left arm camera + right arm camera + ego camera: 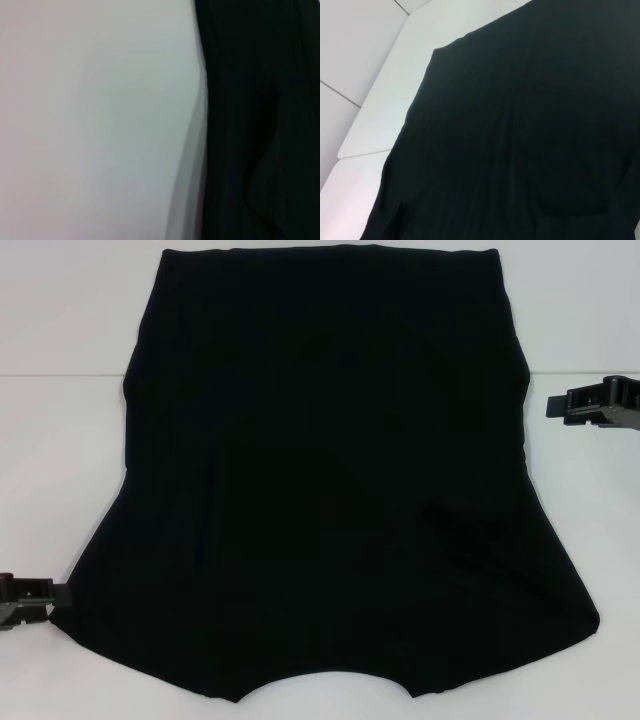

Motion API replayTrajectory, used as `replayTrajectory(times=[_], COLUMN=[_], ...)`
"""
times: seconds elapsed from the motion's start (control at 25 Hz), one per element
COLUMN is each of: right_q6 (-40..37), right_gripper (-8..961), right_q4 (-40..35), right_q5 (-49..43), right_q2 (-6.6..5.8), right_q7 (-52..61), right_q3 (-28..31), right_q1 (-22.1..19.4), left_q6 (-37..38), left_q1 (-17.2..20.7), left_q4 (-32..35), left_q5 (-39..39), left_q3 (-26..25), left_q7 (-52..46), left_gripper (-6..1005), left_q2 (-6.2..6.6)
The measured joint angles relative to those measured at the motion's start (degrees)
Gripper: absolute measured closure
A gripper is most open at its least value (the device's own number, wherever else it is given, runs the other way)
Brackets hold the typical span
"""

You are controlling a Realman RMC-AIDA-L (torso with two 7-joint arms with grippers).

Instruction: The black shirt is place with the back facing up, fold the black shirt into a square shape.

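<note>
Black shirt (330,470) flat btwn left hand (40,592) & right hand (565,407).

The scene is viewed from above and in front by the head camera, angled downward so that the whole black shirt (325,480) and the white table (60,340) around it are taken in, with the left gripper (30,600) and right gripper (590,405) caught at the frame's edges. The left wrist view is set very close to the table (90,120), only a shirt (260,120) edge being included. The right wrist view is held farther off, tilted across the shirt (520,135) toward the table's (375,120) rim. The shirt's border is shared by all three views.
</note>
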Motion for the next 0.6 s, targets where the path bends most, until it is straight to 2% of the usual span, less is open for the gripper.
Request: replayTrajectory(times=[0.6], right_q6=[0.17], right_gripper=[538], right_q4=[0.00], right_q5=[0.00], right_q2=[-0.02], right_q7=[-0.08], right_q3=[0.06], right_q1=[-0.49], left_q6=[-0.89], left_q1=[-1.36], left_q4=[-2.87], left_q5=[0.29], left_q3=[1.06], left_q7=[-0.08], left_gripper=[505], left_q2=[-0.03])
